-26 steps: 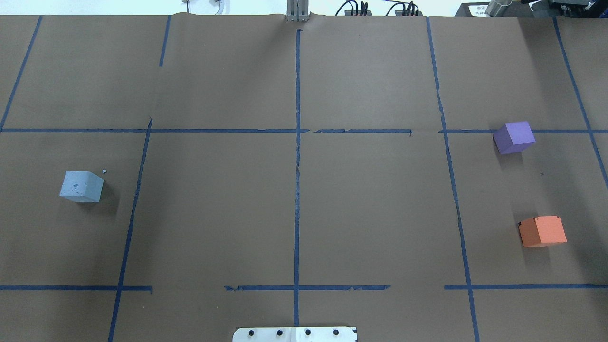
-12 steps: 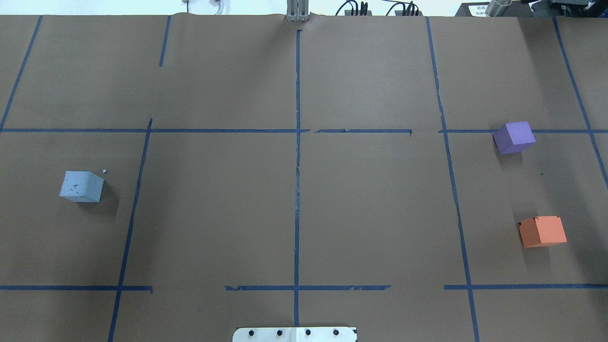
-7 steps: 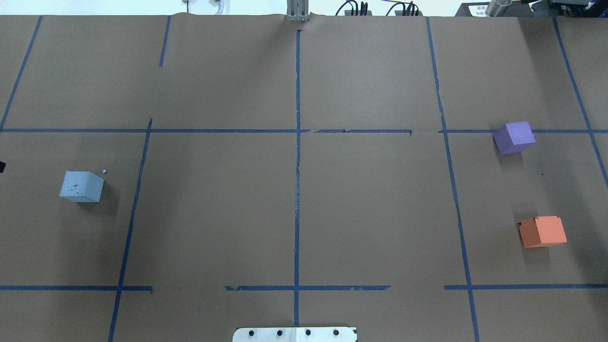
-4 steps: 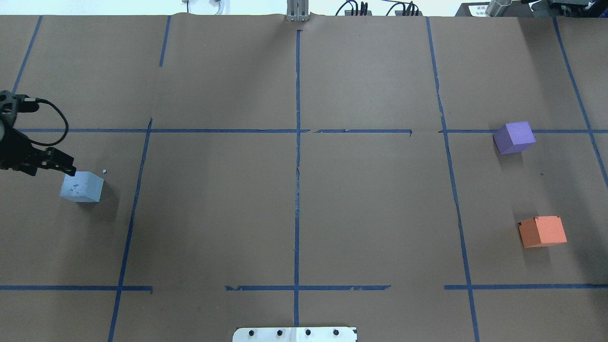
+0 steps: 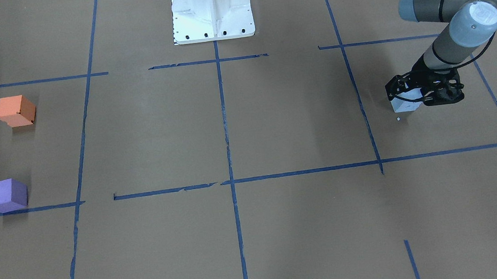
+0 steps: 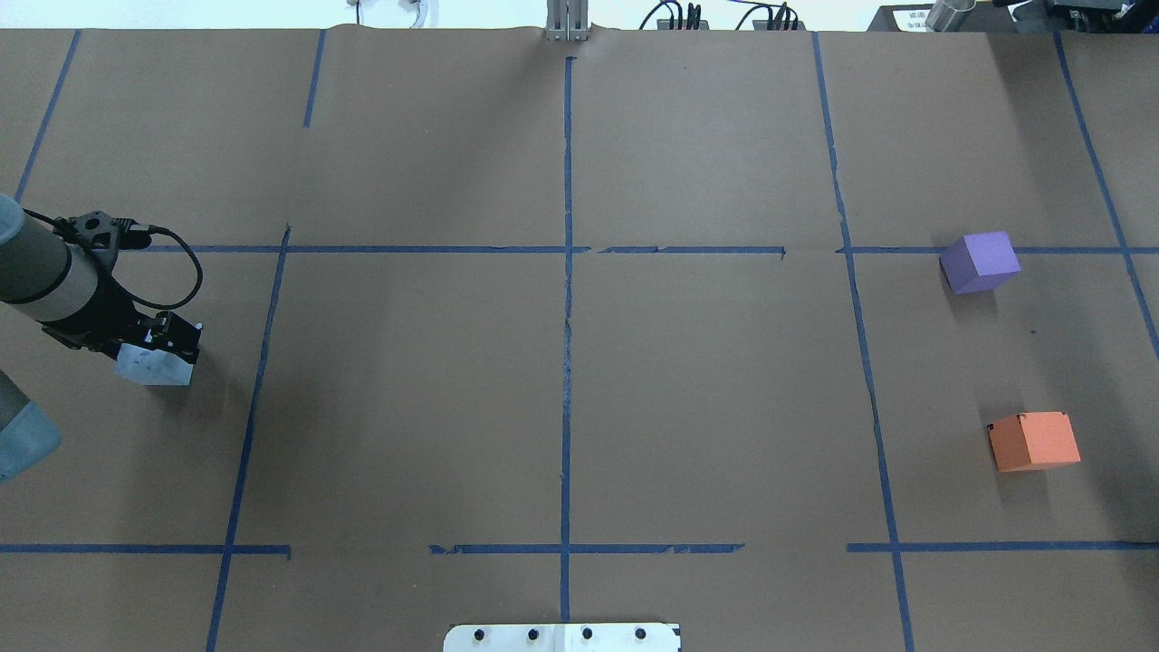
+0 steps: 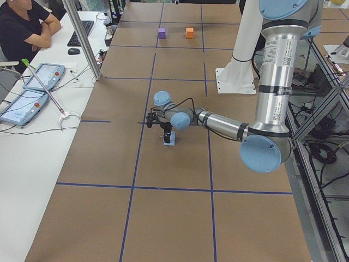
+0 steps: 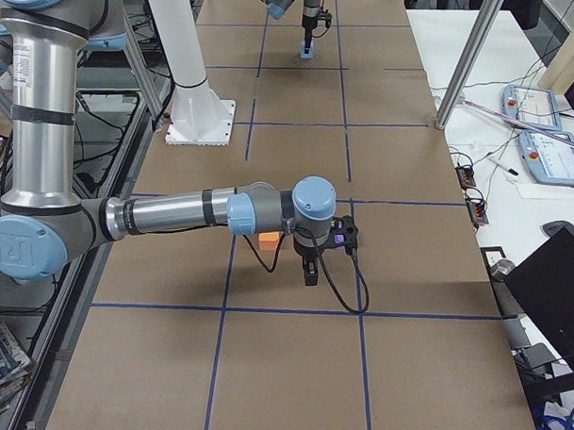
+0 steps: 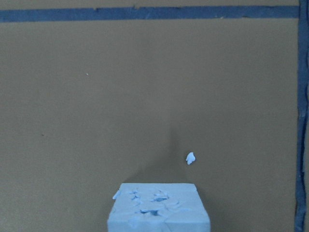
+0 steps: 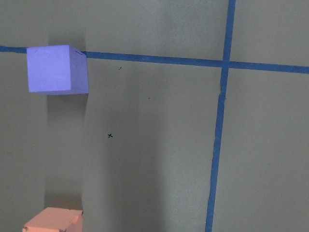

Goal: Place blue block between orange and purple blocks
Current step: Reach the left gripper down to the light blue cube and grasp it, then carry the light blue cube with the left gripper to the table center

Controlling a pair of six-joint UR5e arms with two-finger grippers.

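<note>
The pale blue block (image 6: 152, 369) sits on the table's left side; it also shows in the front view (image 5: 399, 105) and at the bottom of the left wrist view (image 9: 158, 209), with a chipped top. My left gripper (image 6: 163, 337) hangs just above it, jaws spread, holding nothing. The purple block (image 6: 982, 261) and the orange block (image 6: 1035, 441) sit apart at the far right, with a bare gap between them. Both show in the right wrist view: purple block (image 10: 57, 69), orange block (image 10: 53, 221). My right gripper (image 8: 310, 269) shows only in the exterior right view, above those two blocks; it is open.
Brown paper with blue tape lines (image 6: 567, 362) covers the table. A small blue crumb (image 9: 190, 158) lies beside the blue block. The white robot base (image 5: 211, 9) stands at the near middle edge. Operators' desk with tablets (image 7: 38, 82) lies beyond the far side.
My left arm has come in from the left edge and moved right, over the blue block. The three blocks have not moved.
</note>
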